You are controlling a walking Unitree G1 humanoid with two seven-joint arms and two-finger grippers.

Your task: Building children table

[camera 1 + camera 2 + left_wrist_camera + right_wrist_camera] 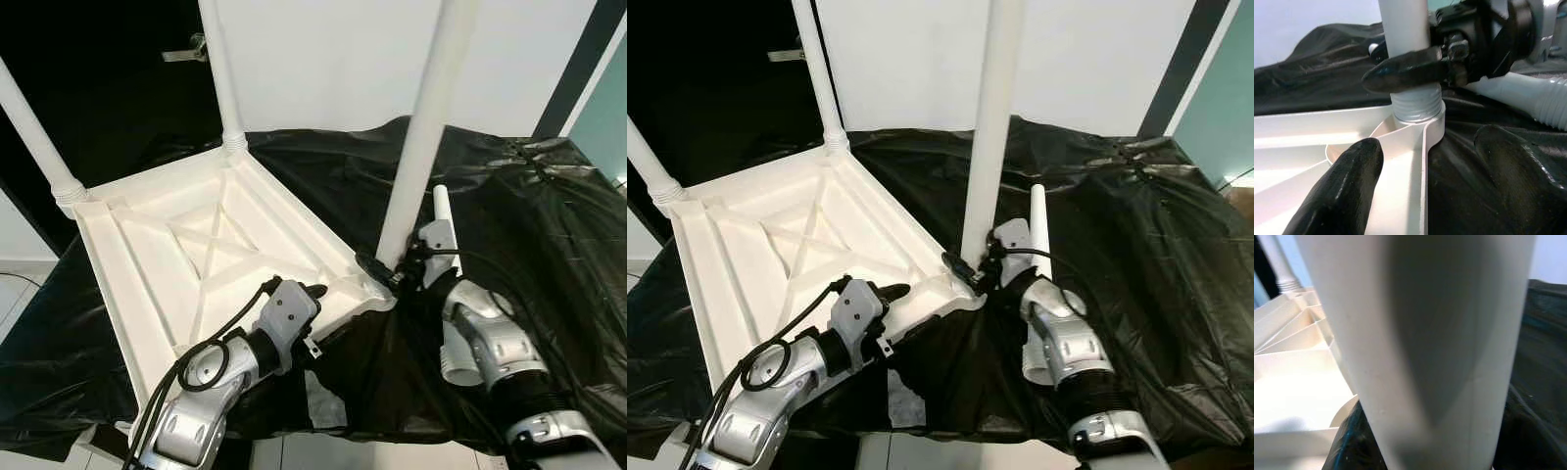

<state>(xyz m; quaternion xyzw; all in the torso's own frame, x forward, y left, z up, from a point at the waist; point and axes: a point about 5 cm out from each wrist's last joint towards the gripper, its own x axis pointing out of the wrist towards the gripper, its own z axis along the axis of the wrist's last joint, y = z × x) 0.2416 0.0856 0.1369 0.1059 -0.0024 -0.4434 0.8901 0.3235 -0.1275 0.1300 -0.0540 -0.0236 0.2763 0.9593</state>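
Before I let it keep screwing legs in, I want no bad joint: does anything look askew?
Yes. The leg held by the right gripper leans off upright, and the left wrist view shows its threads exposed above the tabletop's corner socket, so it is not fully seated. A fourth leg lies loose on the black sheet.

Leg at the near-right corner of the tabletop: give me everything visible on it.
The leg is a long white plastic-looking tube standing upright, leaning slightly, on the upside-down white tabletop. Its ribbed, threaded base sits in the corner socket with threads still exposed, so it does not look fully seated. The right gripper holds it just above the threads, one finger across its front.
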